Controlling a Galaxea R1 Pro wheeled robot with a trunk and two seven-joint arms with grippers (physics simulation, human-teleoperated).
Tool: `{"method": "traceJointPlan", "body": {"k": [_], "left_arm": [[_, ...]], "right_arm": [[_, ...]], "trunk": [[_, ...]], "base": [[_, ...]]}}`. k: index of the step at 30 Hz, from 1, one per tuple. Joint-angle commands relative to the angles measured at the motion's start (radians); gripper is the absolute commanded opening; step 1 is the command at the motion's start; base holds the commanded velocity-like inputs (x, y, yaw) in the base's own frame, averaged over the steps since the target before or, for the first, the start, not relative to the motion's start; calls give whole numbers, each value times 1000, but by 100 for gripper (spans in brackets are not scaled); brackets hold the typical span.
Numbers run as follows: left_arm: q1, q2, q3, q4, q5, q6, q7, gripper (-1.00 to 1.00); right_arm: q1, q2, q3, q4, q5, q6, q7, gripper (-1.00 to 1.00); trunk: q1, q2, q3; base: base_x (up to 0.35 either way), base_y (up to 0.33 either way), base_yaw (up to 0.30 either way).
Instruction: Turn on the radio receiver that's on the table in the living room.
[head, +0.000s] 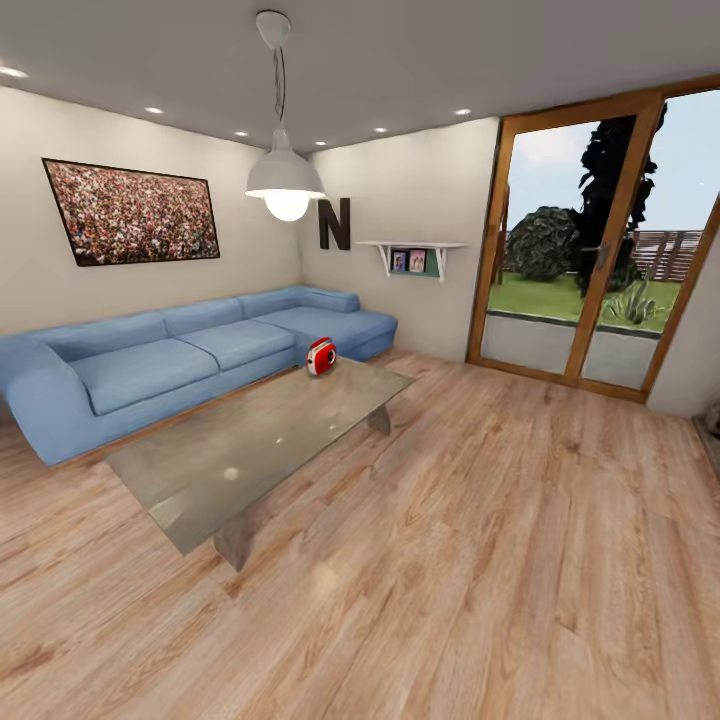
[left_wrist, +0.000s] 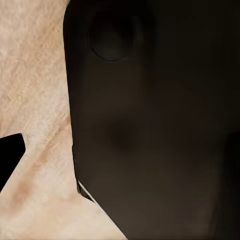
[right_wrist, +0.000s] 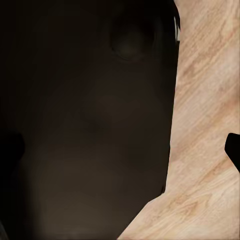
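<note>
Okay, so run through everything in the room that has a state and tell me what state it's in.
radio receiver: upright on the far end of the table, near the sofa; on or off cannot be told.
pendant lamp: lit.
ceiling spotlights: lit.
glass doors: shut.
wall shelf: holding small pictures.
sofa: unoccupied.

— What does the robot's own body look like from the left wrist camera?
— A broad, matte black housing (left_wrist: 150, 130), smooth, with a shallow round recess (left_wrist: 111, 37) moulded into it and a thin pale line along one slanted edge.
— And from the right wrist camera?
— The same dark casing (right_wrist: 85, 125), a round dimple (right_wrist: 131, 42) too, with straight edges and a cut corner.
</note>
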Motion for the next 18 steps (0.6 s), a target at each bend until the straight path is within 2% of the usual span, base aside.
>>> {"method": "traceJointPlan", "body": {"k": [1,6,10,13,18], "left_arm": [[6,-6,0,6,5,5,-5,100],[25,-34,0,34,9,13,-11,100],[29,-56,-6,23,7,4,-10,100],[29,-73,-8,6,4,-13,-10,100],[29,-97,-9,-22,0,-41,-2,100]], "right_arm": [[-6,6,5,5,0,4,-5,100],[-34,34,5,20,-1,3,-6,100],[-57,56,4,18,1,2,-6,100],[-66,58,4,18,1,1,-6,100],[-66,59,4,18,1,1,-5,100]], "trunk": [[0,0,0],[0,0,0],[0,0,0],[0,0,0],[0,0,0]], "base": [[0,0,0],[0,0,0],[0,0,0],[26,0,0],[265,-32,0]]}}
